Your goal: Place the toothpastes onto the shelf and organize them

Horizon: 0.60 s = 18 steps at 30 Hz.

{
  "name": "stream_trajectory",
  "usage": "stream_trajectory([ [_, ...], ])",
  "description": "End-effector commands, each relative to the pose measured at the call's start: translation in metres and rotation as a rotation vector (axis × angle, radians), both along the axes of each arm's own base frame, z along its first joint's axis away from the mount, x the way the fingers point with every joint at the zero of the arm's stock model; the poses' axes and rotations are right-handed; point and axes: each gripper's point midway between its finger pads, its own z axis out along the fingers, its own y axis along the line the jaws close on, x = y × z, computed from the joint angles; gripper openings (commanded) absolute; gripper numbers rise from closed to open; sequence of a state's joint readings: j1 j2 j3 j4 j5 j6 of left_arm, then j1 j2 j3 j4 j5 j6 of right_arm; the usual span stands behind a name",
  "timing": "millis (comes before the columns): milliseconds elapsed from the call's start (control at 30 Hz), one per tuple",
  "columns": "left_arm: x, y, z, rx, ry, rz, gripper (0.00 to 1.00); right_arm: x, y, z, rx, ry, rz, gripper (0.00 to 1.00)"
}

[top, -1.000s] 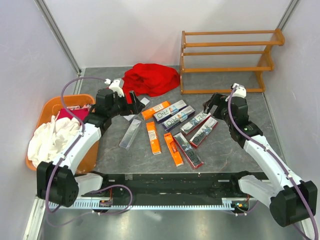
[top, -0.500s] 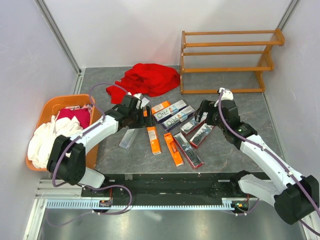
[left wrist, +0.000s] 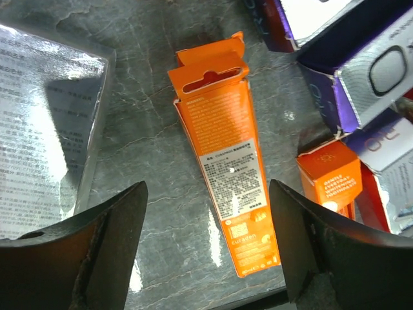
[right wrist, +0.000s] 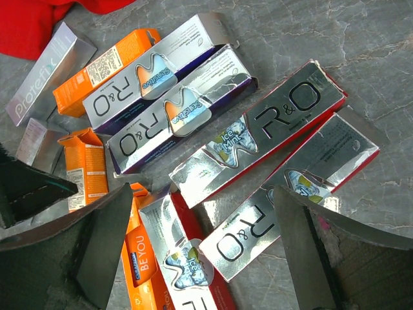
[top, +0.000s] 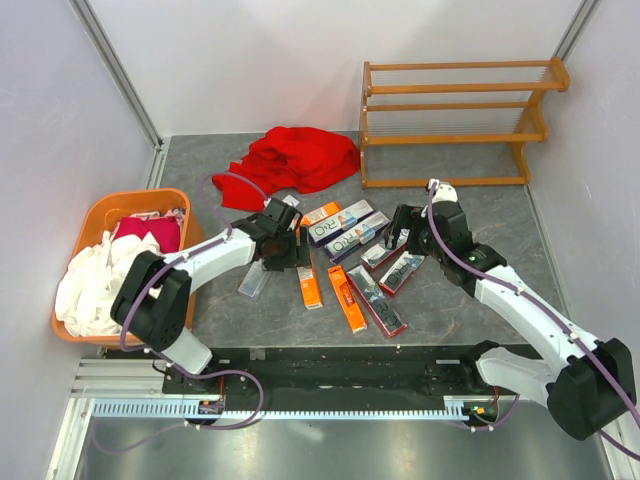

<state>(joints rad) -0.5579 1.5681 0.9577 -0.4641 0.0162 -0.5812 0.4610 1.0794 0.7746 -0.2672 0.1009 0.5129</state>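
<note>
- On the grey table [top: 420,322], all the toothpastes [top: 346,240] lie flat in a bunch between the two arms. None is on the shelf [top: 455,105] yet. It stands well apart at the back right.
- I think this is the reach-and-grab step for a first box.
- The left gripper [left wrist: 206,194] hangs over an orange box [left wrist: 229,174]. Its fingers are spread wide, one on each side of the box, and they hold nothing. A silver-grey box [left wrist: 45,129] lies just beside it.
- The right gripper [right wrist: 201,194] hangs over two red and silver boxes [right wrist: 258,139]. Its fingers are spread wide too, and it is empty.
- Next, I think the left gripper must go down low, close to the table, because the box is flat and thin. The box lies a bit crooked between the fingers, so a small turn may help. Then the fingers squeeze its long sides.
- Another orange box end [left wrist: 329,174] sits near one finger and could get bumped.
- A second ago both grippers were out at the edges of the bunch. Now they have come in over the boxes. The boxes look like they have not moved.
</note>
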Motion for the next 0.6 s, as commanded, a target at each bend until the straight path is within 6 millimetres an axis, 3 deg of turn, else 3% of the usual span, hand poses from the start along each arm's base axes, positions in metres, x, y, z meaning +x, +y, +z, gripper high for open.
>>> stream_trajectory([
  [0, 0.011, -0.012, -0.007, 0.011, 0.005, 0.027, 0.80, -0.002, 0.007, -0.006, 0.019, 0.012, 0.021, 0.98],
  [200, 0.015, -0.030, -0.030, 0.029, 0.039, -0.001, 0.71, -0.006, 0.010, -0.017, 0.018, 0.039, 0.040, 0.98],
  [300, 0.017, -0.038, -0.030, 0.023, 0.036, -0.010, 0.64, -0.009, 0.015, -0.020, 0.031, 0.052, 0.061, 0.98],
  [400, 0.019, -0.039, -0.026, 0.017, 0.023, -0.010, 0.53, -0.011, 0.019, -0.019, 0.046, 0.053, 0.079, 0.98],
  [567, 0.024, -0.044, 0.000, -0.034, -0.038, -0.017, 0.46, -0.016, 0.027, -0.016, 0.071, 0.051, 0.127, 0.98],
])
